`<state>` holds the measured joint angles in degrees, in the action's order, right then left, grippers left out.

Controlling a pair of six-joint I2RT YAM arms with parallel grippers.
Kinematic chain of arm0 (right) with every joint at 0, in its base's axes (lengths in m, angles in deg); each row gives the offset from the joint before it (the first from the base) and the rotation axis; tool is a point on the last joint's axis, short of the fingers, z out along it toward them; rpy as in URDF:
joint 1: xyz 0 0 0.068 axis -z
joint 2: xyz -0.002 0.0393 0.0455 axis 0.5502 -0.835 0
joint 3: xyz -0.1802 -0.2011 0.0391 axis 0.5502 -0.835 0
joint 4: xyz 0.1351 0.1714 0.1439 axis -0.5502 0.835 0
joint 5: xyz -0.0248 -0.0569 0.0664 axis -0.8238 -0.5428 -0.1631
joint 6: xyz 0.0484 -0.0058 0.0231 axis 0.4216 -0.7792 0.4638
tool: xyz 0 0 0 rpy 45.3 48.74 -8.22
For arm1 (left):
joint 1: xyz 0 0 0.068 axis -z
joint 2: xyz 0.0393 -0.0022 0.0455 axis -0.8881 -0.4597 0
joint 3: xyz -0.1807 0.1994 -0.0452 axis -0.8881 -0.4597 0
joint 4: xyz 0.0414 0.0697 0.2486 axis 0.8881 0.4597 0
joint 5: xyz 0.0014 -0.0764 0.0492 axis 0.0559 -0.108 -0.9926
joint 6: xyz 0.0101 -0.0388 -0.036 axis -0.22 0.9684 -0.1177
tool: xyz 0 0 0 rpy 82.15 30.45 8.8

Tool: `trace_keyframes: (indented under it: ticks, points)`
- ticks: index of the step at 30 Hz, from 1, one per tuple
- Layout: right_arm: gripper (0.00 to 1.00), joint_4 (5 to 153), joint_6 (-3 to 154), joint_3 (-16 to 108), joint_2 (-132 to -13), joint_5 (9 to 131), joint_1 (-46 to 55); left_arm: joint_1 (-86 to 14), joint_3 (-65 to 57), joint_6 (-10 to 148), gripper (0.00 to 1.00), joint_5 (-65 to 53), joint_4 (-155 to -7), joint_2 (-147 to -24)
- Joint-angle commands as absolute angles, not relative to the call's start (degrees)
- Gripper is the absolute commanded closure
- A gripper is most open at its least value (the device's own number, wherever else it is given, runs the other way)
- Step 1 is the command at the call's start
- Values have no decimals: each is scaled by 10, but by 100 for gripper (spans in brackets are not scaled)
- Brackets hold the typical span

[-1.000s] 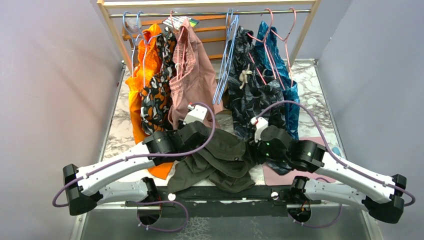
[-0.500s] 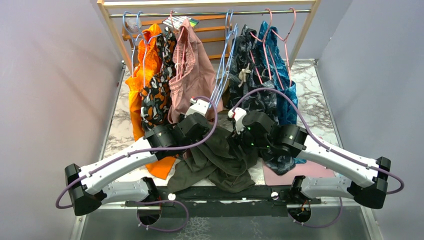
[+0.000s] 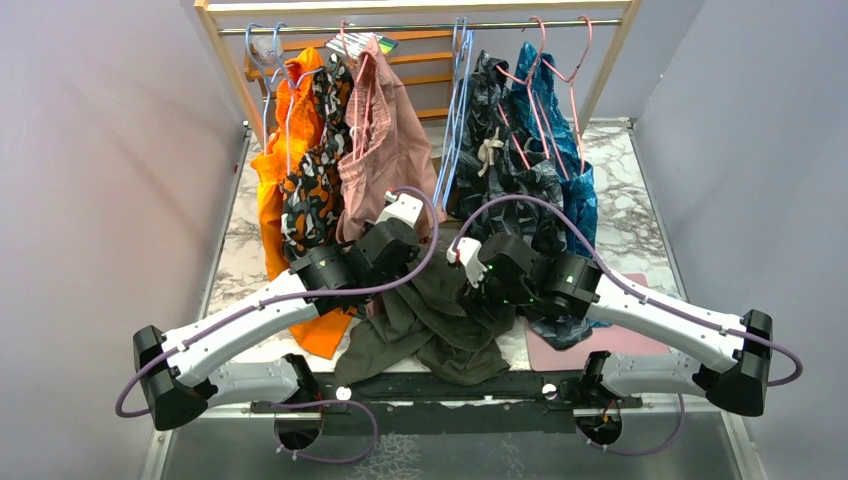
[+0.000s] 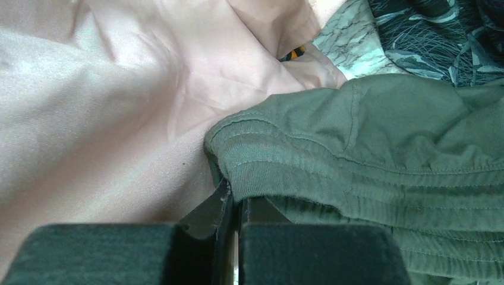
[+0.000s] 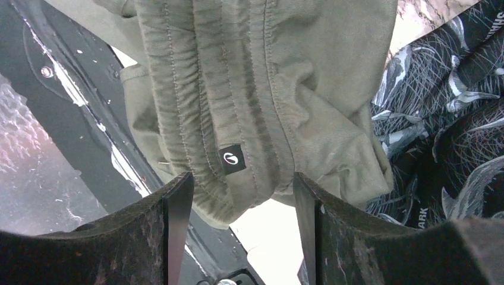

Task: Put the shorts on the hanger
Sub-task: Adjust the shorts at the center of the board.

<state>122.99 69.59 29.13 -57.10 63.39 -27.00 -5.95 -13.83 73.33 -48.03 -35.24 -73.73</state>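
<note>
nearest the arm bases, the shorts (image 3: 440, 315) lie bunched between the arms, waistband lifted. the left gripper (image 4: 235, 199) is pinched tight on the waistband's end, and the band runs off toward 3 o'clock. the right gripper (image 5: 241, 181) stands wide, jaws either side of the band, not clamping. the hanger (image 3: 458, 120) hangs at 12 o'clock from the shorts, both arms about equally near. its hook is hard to tell from its blue neighbours.

Plain olive-green shorts (image 3: 425, 335); left of them dusty-pink shorts (image 3: 385, 150), right of them dark grey leaf-print shorts (image 3: 505, 190); surface (image 3: 625, 195) white, grey-veined.
</note>
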Motion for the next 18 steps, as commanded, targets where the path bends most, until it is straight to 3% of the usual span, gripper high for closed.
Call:
trace_keyframes:
  ticks: [1, 18]
  points:
    - [36, 1208, 670, 285, -574, 638, -276, -63, -129, 725, 100, -467, -371, -727]
    - [41, 1175, 633, 275, -623, 581, -298, -64, -135, 717, 100, -457, -375, -706]
